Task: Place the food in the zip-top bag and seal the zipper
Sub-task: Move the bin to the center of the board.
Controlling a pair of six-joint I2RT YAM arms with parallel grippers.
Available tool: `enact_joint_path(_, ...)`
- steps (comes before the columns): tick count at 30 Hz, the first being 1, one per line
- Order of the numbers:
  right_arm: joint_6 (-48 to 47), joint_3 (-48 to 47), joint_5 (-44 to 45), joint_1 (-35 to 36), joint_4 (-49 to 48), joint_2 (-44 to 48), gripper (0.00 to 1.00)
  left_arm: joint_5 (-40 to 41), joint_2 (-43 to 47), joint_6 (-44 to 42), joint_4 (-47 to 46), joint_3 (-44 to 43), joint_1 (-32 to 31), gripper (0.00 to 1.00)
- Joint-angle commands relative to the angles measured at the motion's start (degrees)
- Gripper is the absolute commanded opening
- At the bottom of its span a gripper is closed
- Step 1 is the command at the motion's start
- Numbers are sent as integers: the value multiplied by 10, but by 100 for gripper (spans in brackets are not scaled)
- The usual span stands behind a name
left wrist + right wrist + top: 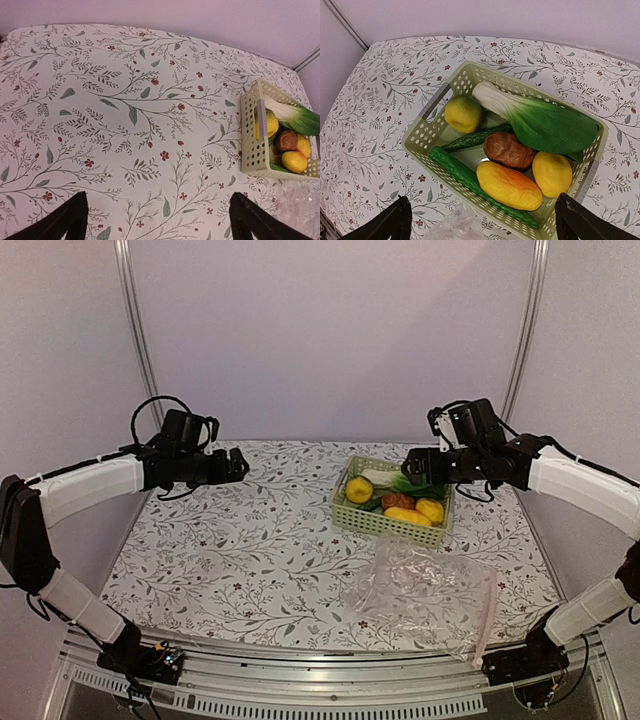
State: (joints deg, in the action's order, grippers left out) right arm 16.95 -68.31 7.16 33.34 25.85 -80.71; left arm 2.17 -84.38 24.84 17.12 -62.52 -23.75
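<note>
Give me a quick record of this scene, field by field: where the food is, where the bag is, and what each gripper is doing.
food: all in the basket; two lemons, leafy green, brown round piece, orange-yellow piece, two cucumbers
zip-top bag: flat on the table, nearer the arms than the basket, no food inside
zipper: along the bag's right edge; sealed or not, cannot tell
left gripper: open, empty, over bare table
right gripper: open, empty, by the basket's far edge

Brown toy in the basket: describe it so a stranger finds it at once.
Find the pale green basket on the flowered table. Inside, between the leafy green and the orange-yellow oblong piece, lies the brown toy: round, reddish-brown, the only piece neither yellow nor green.
</note>
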Motion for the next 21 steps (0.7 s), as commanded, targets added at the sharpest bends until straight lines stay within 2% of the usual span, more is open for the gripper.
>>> enact_joint_path(1,36,9,-23,11,-2,22,99,-25,16,28,-51,16,9,97)
enact_joint_path(5,17,-22,-73,14,27,15,90,-54,23,29,-42,6,2,85)
enact_joint_path(8,-7,-44,-82,14,47,-16,82,-99,42,5,-4,1,-15,82)
enact_joint_path(11,-17,-69,-74,15,63,-59,76,-66,79,-33,12,32,-64,80)
enact_joint_path(14,21,-86,-32,14,75,-100,69,-51,111,-50,22,72,-102,79)
enact_joint_path(19,127,-93,-33,-19,105,-133,60,-46,117,-38,65,84,-110,72)
enact_joint_path(21,139,-87,-21,-43,105,-129,57,-59,116,-26,63,84,-110,66)
